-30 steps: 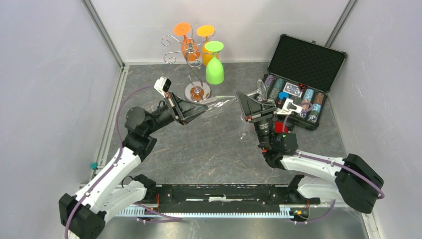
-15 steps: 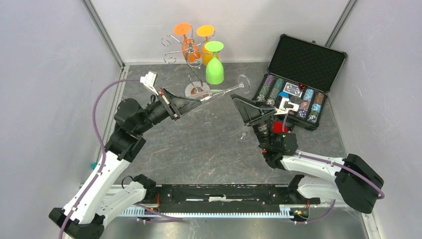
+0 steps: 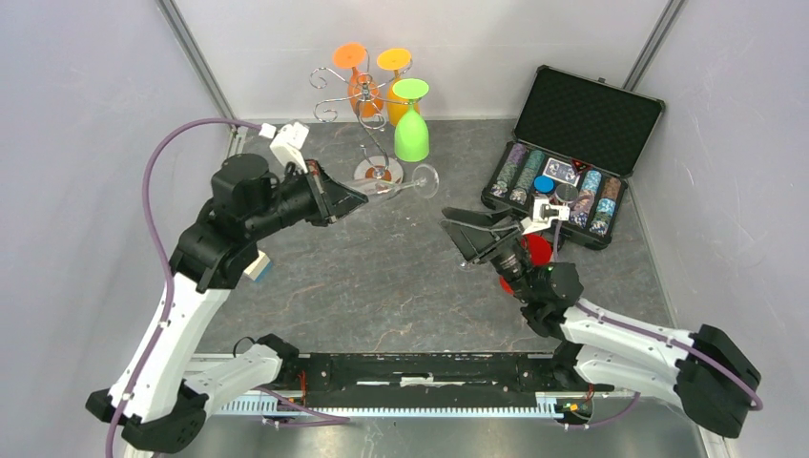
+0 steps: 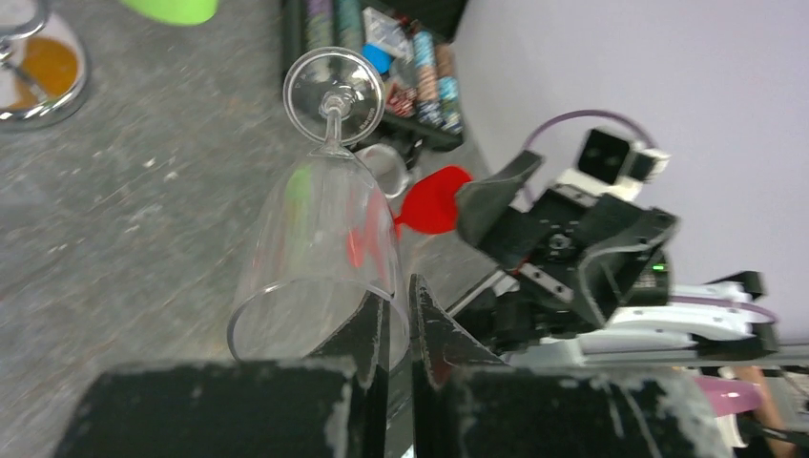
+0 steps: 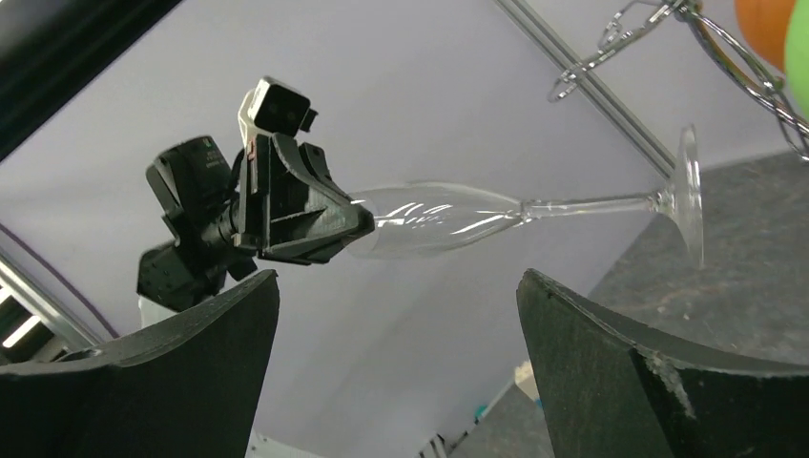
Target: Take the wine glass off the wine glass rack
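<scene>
**Item 1: wine glass** [image 3: 399,187], clear, stemmed. I log it as off the rack and carried in the air over the back middle of the table [image 3: 382,281]. It lies almost level, with the bowl toward the left edge and the foot toward the right edge. In my top view the foot hangs just beside the rack's round base, and I see no contact between them.

**Item 2: left hand** [image 3: 355,198]. It is clamped on the rim of the wine glass bowl. My left wrist view shows the glass wall between the two fingers.

**Item 3: right hand** [image 3: 474,235]. Its jaws are spread wide and hold nothing. It hangs over the right half of the table, apart from the wine glass. My right wrist view frames the glass between its two fingers, at a distance.

**Item 4: wine glass rack** [image 3: 367,105], shiny metal, upright near the middle of the back edge. It carries two orange glasses [image 3: 349,54] and one green glass [image 3: 411,132], all hung upside down.

**Item 5: case** [image 3: 584,122], black, lid open, in the back right corner. Rows of chips [image 3: 520,162] fill its lower half.

**Item 6: red item** [image 3: 540,250], beside the right hand. I cannot tell what it is.
</scene>
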`<state>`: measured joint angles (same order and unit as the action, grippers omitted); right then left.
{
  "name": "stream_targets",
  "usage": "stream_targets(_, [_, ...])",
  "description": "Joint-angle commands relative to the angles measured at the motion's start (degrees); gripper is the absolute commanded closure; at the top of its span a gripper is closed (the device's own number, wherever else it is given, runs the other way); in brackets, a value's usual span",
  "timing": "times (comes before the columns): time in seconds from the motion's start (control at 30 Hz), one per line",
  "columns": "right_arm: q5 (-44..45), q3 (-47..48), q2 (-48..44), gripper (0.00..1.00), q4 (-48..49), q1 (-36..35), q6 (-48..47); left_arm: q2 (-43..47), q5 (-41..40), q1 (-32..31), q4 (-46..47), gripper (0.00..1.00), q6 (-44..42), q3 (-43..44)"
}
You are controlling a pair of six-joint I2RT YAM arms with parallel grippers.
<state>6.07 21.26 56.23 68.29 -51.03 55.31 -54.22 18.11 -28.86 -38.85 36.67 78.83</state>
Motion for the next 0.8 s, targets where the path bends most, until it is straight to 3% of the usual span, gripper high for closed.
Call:
stream_targets(0.0, [0.7, -0.9, -6.2, 0.02, -12.9, -0.2, -5.9, -3.1, -4.3, -0.2, -8.4, 0.98, -9.4, 3.8])
stream_targets(0.3, [12.2, -0.5, -19.0, 0.02, -34.3, -0.2, -17.7, -11.7, -4.5, -2.9, -18.0, 0.98, -16.9, 8.3])
stream_targets(0.53, [23.0, 2.5, -24.9, 0.04, -49.4, -0.2, -25.5, -22.1, -15.5, -12.7, -22.8, 0.98, -18.8, 12.9])
stream_targets(0.77, [34.3, 5.6, -29.6, 0.05, -64.7, -0.2, -27.1, -35.9, -23.2, -20.4, -30.1, 0.98, -20.7, 24.1])
